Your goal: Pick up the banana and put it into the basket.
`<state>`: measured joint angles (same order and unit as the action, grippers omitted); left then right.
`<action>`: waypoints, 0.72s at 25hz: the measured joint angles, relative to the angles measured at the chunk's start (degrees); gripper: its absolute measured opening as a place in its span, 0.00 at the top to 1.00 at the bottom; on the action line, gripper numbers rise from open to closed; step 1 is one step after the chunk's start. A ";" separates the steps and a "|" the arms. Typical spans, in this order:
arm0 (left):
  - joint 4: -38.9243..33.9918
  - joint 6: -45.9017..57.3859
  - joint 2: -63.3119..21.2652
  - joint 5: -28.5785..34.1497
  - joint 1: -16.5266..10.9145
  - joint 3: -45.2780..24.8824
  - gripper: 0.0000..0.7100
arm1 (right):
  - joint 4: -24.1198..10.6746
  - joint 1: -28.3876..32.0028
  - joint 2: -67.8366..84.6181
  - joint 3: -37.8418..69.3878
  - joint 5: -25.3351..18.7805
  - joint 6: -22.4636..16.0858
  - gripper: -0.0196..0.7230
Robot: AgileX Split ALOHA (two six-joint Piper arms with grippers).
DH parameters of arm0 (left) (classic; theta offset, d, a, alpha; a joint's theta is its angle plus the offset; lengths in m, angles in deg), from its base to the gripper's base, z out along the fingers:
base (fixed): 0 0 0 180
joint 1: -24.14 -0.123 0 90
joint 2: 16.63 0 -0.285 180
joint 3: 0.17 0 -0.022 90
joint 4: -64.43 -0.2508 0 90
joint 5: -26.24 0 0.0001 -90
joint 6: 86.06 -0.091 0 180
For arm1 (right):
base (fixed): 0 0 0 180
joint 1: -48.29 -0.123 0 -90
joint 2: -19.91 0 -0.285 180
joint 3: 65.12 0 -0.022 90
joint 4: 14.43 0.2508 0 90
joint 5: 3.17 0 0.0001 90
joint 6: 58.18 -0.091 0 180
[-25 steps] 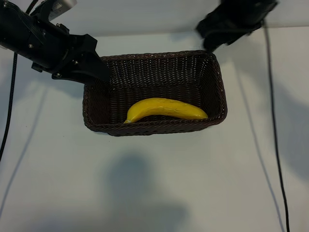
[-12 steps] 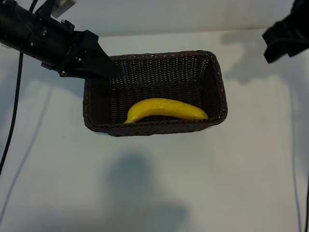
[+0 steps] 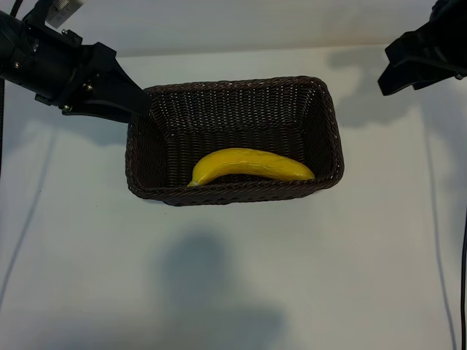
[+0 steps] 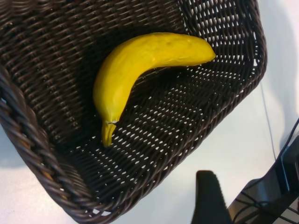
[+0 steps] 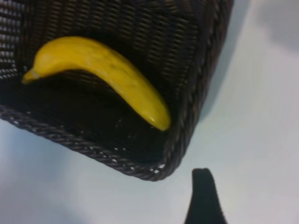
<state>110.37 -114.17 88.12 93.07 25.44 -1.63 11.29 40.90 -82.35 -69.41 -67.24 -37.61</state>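
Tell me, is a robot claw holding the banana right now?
No. Neither claw holds anything. The banana lies inside the basket, with the left claw and right claw off to its sides.

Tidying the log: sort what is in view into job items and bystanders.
Job: banana, lying inside the basket; left gripper by its rim and right gripper off to the side, both empty.
Bystanders: table, cables.

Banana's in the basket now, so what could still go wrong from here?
Little, it seems. The banana lies inside the wicker basket, against its near wall. The left gripper hangs open at the basket's left rim corner and might nudge it. The right gripper, also open and empty, is off to the side.
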 joint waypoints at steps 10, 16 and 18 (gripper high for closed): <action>0.00 0.00 0.00 -0.01 0.00 0.00 0.33 | 1.24 -4.48 0.00 0.00 1.59 1.56 0.31; 0.05 0.00 0.00 0.00 0.00 0.00 0.33 | 0.55 -4.48 0.00 0.00 1.79 1.56 0.31; 0.05 0.00 0.00 -0.01 0.00 0.00 0.33 | 0.36 -4.48 0.00 0.00 1.83 1.56 0.31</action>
<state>110.42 -114.17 88.12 93.07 25.44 -1.63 11.65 36.42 -82.35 -69.41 -65.40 -36.05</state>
